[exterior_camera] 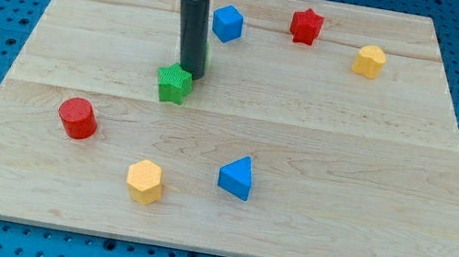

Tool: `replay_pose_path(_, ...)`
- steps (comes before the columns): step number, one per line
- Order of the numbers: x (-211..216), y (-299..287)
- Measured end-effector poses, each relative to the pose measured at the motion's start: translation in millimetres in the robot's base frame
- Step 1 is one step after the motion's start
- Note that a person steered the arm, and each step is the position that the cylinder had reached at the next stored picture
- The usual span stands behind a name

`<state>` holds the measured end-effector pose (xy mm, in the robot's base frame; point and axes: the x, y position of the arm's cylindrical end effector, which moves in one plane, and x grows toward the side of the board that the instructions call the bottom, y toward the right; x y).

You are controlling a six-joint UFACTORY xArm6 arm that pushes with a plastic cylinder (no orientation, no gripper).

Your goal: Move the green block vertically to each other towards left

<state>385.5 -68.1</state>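
A green star-shaped block (174, 84) lies left of the board's centre. A second green block (205, 52) shows only as a sliver behind the rod, just above and right of the star. My tip (190, 72) rests at the star's upper right edge, between the two green blocks, touching or nearly touching the star. The rod rises straight up to the arm at the view's top.
A blue block (227, 23), a red star (306, 25) and a yellow block (370, 60) sit along the top. A red cylinder (77, 117) is at the left, a yellow hexagonal block (145, 180) and a blue triangular block (237, 177) near the bottom. The wooden board (372, 171) lies on a blue pegboard.
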Motion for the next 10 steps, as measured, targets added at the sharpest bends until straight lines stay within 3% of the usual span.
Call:
replay_pose_path(1,-2.3,38.0)
replay_pose_path(2,-46.1,50.1)
replay_pose_path(3,-50.4,-25.0)
replay_pose_path(5,-20.1,11.4)
replay_pose_path(6,-7.1,-42.9)
replay_pose_path(9,8.8,-128.5)
replay_pose_path(10,-3.3,-120.3)
